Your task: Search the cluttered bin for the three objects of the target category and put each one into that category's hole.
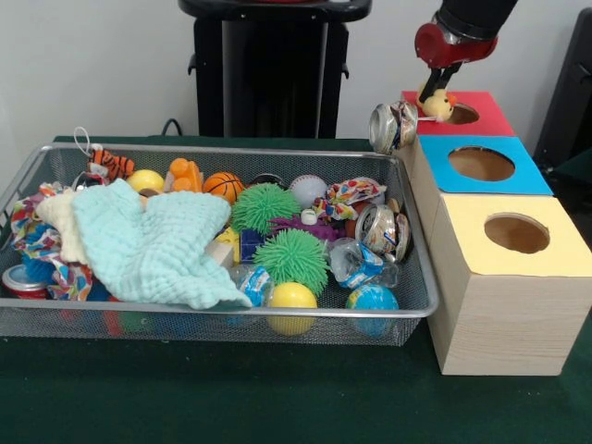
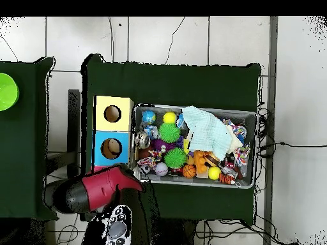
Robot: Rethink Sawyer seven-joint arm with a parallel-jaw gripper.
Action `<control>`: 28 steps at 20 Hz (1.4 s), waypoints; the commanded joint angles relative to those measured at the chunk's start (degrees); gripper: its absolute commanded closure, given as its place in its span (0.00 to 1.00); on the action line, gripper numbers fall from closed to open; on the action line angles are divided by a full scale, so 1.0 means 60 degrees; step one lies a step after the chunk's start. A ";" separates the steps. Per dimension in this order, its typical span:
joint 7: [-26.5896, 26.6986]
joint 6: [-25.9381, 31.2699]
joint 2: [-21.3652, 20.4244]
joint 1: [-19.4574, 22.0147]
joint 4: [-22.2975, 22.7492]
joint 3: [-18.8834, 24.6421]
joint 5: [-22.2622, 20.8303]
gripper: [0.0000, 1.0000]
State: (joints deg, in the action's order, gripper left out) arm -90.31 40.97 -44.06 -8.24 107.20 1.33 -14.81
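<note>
In the bin (image 1: pixel 418 305), a can (image 1: pixel 382 230) among toys.

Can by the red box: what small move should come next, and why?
Probably shift the can sideways toward the hole: it sits at the red box's corner, short of the hole, beside the gripper. It is not gripped.

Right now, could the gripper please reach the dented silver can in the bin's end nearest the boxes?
No: the dented silver can lies uncovered on top, but the gripper hovering nearby is shut on the yellow duck.
</note>
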 commanded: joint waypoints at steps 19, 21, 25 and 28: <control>-0.2007 -0.2455 0.2606 0.0171 -0.0978 0.0657 0.2510 1.00; -0.1959 -0.2513 0.2650 0.0176 -0.0954 0.0675 0.2624 1.00; -0.1764 -0.2640 0.2710 0.0170 -0.0946 0.0713 0.2804 1.00; -0.1748 -0.2846 0.2779 0.0163 -0.0968 0.0732 0.2956 1.00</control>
State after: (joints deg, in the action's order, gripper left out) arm -90.34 36.73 -37.07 -8.56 103.78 -0.64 0.94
